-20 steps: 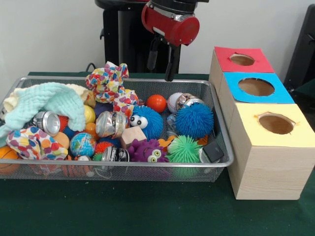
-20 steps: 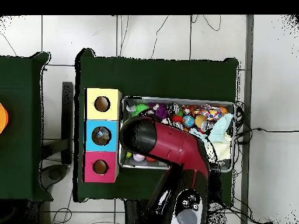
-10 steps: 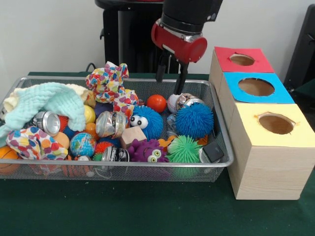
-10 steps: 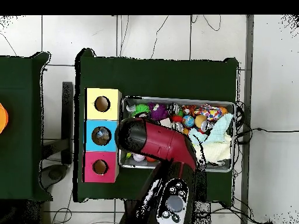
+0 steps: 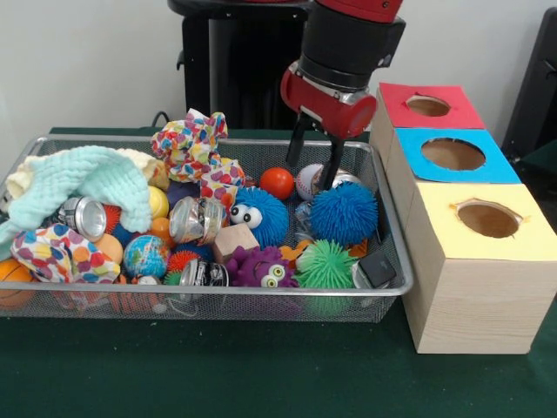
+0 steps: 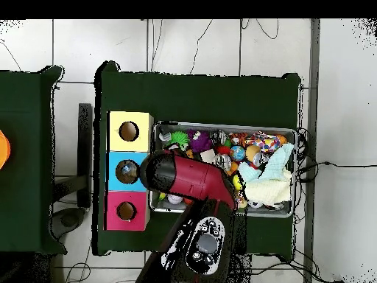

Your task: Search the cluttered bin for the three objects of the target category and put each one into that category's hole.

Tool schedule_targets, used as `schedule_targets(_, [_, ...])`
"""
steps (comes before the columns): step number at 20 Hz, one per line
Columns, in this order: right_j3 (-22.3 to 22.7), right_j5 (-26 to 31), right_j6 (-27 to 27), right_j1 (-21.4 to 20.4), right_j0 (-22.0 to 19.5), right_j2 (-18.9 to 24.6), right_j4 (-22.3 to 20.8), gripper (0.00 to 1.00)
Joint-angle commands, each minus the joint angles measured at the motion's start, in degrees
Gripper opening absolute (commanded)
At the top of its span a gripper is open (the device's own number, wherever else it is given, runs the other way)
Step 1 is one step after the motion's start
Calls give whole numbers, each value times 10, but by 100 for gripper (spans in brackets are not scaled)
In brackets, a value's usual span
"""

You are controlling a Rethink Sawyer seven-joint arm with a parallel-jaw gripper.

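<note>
Wire bin (image 5: 393,261) on green table (image 5: 261,374), crammed with toys, gripper (image 5: 314,172) fingers apart over baseball (image 5: 308,181) beside blue spiky ball (image 5: 345,212), boxes (image 5: 470,252) alongside, overhead the arm (image 6: 188,180) hides that corner

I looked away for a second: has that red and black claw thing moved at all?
Yes. In the front view the gripper has come down and sideways toward the red-topped box, its open fingers now above the bin.

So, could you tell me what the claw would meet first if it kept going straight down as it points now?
Most likely the white baseball directly beneath the open claw, beside the blue spiky ball; depth is uncertain.
</note>
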Motion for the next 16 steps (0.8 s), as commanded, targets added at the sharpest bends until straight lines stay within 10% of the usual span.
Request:
schedule_targets(1, [-35,-40,124,45,13,38,41,100])
schedule_targets(16, [-54,-88,133,100,42,38,107,100])
